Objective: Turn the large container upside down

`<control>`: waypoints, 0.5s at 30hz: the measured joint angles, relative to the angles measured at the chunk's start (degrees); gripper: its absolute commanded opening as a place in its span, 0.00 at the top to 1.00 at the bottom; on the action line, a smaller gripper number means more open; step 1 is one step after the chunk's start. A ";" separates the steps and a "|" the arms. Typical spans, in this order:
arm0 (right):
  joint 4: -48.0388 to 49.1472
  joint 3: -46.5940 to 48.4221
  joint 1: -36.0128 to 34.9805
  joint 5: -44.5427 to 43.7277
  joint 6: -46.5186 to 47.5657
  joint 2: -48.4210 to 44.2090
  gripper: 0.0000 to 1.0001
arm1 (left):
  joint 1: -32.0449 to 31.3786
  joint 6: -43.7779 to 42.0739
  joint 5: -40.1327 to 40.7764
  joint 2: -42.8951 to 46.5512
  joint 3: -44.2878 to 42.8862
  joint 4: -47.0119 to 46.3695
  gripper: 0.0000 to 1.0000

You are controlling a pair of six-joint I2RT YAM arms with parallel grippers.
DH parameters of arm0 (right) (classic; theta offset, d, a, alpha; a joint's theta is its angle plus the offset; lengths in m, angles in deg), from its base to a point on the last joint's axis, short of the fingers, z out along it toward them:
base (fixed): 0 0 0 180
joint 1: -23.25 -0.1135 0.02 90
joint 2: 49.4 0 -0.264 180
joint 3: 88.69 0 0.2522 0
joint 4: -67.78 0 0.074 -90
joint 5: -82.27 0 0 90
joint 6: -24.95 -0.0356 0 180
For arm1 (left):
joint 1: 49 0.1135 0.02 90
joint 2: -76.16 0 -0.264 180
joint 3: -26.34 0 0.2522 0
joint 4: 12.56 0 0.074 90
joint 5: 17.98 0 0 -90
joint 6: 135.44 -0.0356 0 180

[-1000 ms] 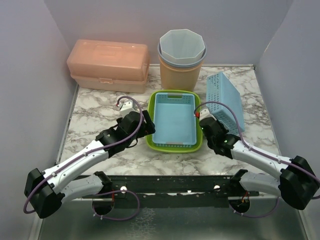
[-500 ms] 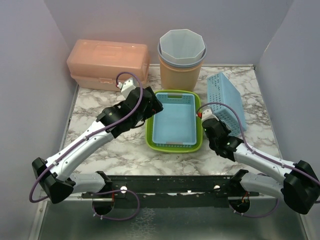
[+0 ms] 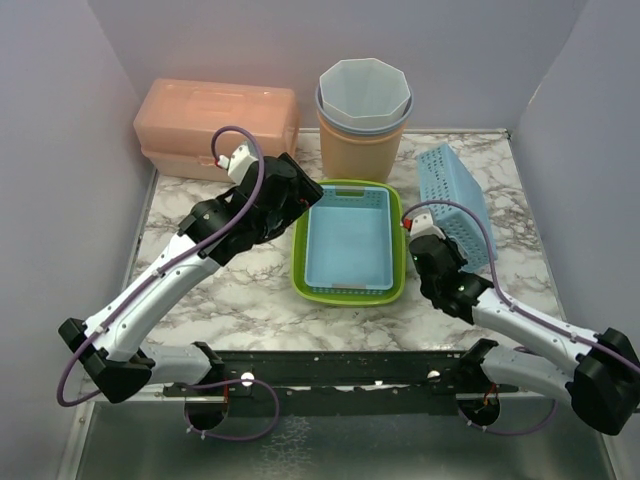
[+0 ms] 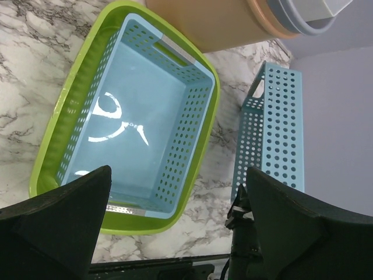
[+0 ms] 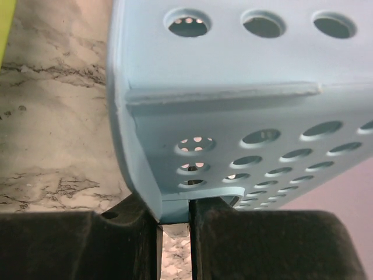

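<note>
The large container, a blue perforated basket [image 3: 455,198], stands tilted on its long side at the right of the marble table, with its opening facing left. My right gripper [image 3: 424,233] is shut on the near rim; in the right wrist view the rim's edge [image 5: 175,205] sits pinched between the two black fingers [image 5: 256,245]. My left gripper [image 3: 298,196] hangs open and empty above the back-left corner of the green basket. In the left wrist view its gripper [image 4: 179,175] frames the table, with the blue container [image 4: 274,134] at the right.
A green basket [image 3: 300,250] with a light-blue basket [image 3: 350,238] nested inside sits mid-table, just left of the container. At the back stand an orange lidded box [image 3: 218,128] and stacked buckets [image 3: 363,115]. Grey walls close in both sides.
My left arm has lifted and swung from the green basket's near-left side to its back-left corner, still open. The right gripper edged right with the container, which now stands a little steeper.
</note>
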 measured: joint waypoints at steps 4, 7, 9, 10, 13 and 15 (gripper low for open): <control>-0.09 -0.02 0.00 0.00 -0.24 -3.82 0.92 | 0.09 2.19 -0.11 -1.73 0.00 0.04 0.01; 0.02 -0.02 0.00 -0.04 -0.20 -5.55 0.92 | 0.11 2.73 -0.68 -4.31 0.00 0.07 0.01; 0.11 -0.02 0.00 -0.35 0.11 -5.44 0.92 | 0.11 2.89 -1.03 -6.05 0.00 0.09 0.01; 0.15 -0.02 0.00 -0.55 0.33 -5.07 0.92 | 0.11 2.89 -1.09 -6.69 0.00 0.11 0.01; 0.22 -0.02 0.02 -1.42 1.31 -2.60 0.92 | 0.11 2.89 -1.16 -8.02 0.00 0.20 0.01; 0.22 -0.02 0.11 -1.49 1.49 -1.38 0.92 | 0.11 2.89 -1.16 -8.28 -0.11 0.35 0.01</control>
